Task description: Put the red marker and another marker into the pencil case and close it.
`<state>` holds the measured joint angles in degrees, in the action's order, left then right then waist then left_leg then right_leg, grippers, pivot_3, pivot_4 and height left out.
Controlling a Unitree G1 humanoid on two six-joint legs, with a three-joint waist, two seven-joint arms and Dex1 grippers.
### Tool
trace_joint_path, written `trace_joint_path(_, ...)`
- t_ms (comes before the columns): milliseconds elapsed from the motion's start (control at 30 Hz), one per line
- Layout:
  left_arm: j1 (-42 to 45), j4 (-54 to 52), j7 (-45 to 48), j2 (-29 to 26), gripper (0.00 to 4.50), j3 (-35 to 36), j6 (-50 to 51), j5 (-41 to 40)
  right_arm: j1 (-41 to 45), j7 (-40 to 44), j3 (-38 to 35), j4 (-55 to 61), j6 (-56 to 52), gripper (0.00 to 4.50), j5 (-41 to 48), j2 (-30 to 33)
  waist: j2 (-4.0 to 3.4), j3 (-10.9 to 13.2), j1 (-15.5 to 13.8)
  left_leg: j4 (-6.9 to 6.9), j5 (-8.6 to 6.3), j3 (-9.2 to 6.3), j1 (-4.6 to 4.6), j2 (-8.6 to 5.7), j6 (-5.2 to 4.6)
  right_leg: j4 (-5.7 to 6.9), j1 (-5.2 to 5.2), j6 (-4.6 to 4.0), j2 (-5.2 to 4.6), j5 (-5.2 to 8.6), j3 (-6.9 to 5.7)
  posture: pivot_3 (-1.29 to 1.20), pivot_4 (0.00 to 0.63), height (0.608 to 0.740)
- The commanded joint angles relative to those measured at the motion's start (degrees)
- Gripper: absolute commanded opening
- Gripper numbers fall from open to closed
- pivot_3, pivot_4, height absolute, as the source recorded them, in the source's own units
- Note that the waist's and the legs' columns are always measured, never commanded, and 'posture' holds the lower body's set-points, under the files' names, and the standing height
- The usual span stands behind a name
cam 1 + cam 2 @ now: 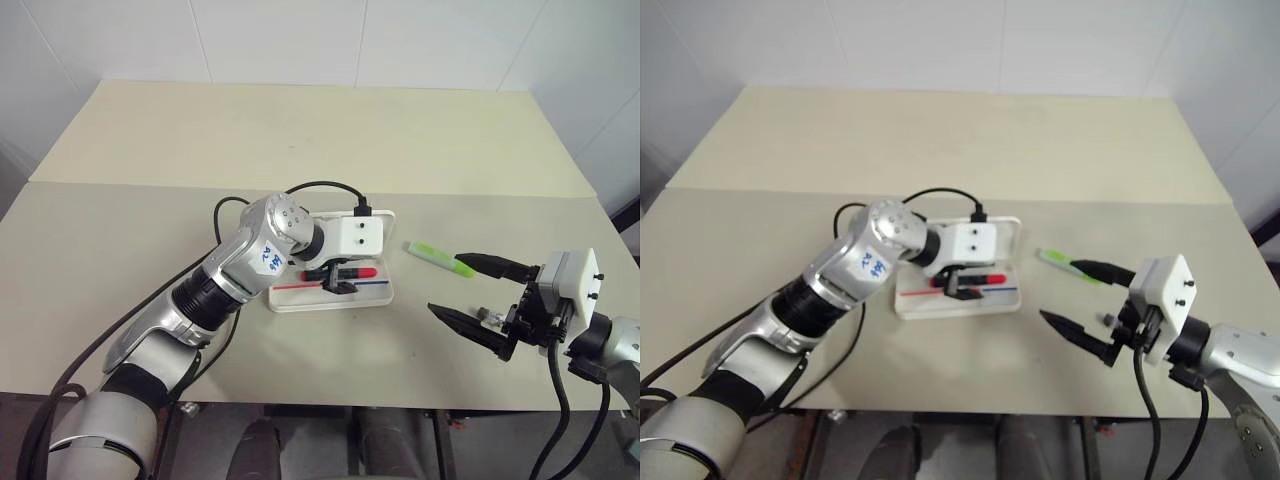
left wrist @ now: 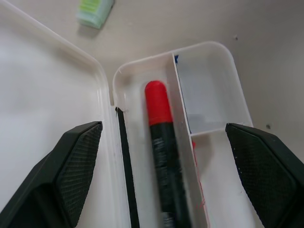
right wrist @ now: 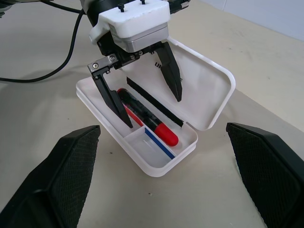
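The white pencil case (image 1: 330,303) lies open in the middle of the table, its lid (image 3: 209,90) tipped back. The red marker (image 2: 159,118), black with a red cap, rests in the tray's long compartment. My left gripper (image 3: 154,111) hangs open over the tray, one finger on each side of the marker and clear of it. The other marker, a light-green highlighter (image 1: 440,258), lies on the table to the right of the case. My right gripper (image 1: 447,285) is open and holds nothing, its far fingertip close to the highlighter's right end.
A black cable (image 1: 300,190) loops over the table behind the case to the left wrist. The tray has a small end compartment (image 2: 209,90) with nothing in it. The table's front edge (image 1: 400,398) runs just below my right gripper.
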<state>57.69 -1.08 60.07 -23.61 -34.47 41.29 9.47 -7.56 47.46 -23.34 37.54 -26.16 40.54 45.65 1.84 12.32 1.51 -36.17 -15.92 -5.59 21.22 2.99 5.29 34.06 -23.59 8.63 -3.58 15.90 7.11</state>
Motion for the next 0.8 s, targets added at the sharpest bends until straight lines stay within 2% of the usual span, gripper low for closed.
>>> trace_joint_path(33,-0.81,-3.83,-0.62,1.1,4.48,3.29,0.48,-2.22,0.54,0.32,-0.34,-0.4,1.11,4.5,-0.87,0.42,0.0,0.0,-0.01,0.0,0.0,0.0,0.0,0.0,0.0,0.0,0.0,0.01,0.0,0.0,0.0,0.0,0.15,0.74)
trace_joint_path(367,-4.65,-11.47,2.92,-3.16,4.48,5.14,4.13,-8.2,2.35,0.77,1.26,-3.41,1.98,4.5,-3.37,0.15,-0.01,0.0,0.06,-0.04,0.01,0.0,-0.05,0.0,0.01,0.12,0.0,0.06,0.0,-0.03,0.02,0.0,0.15,0.74)
trace_joint_path(600,-8.08,-17.17,7.37,-6.24,4.48,7.91,-0.41,-15.11,3.79,0.76,2.74,-4.48,2.34,4.5,-4.24,-0.21,-0.01,-0.01,0.09,-0.03,0.02,0.0,-0.05,0.0,0.03,0.12,0.01,0.05,0.0,-0.02,0.01,0.0,0.15,0.74)
trace_joint_path(700,-11.63,-19.35,10.23,-5.45,4.48,15.18,-4.16,-24.18,4.42,-0.14,3.68,-5.95,3.3,4.5,-6.08,-1.08,-0.02,-0.01,0.12,-0.01,0.01,0.01,-0.07,0.0,0.02,0.15,0.0,0.06,0.0,-0.03,0.02,0.0,0.15,0.74)
trace_joint_path(800,-12.9,-17.94,11.72,-6.01,4.48,19.78,-6.45,-28.8,5.37,-1.49,4.65,-8.26,4.06,4.5,-8.33,-2.17,-0.02,-0.01,0.06,-0.07,0.02,0.0,-0.08,0.0,0.02,0.21,0.0,0.02,0.0,-0.01,0.0,0.0,0.15,0.74)
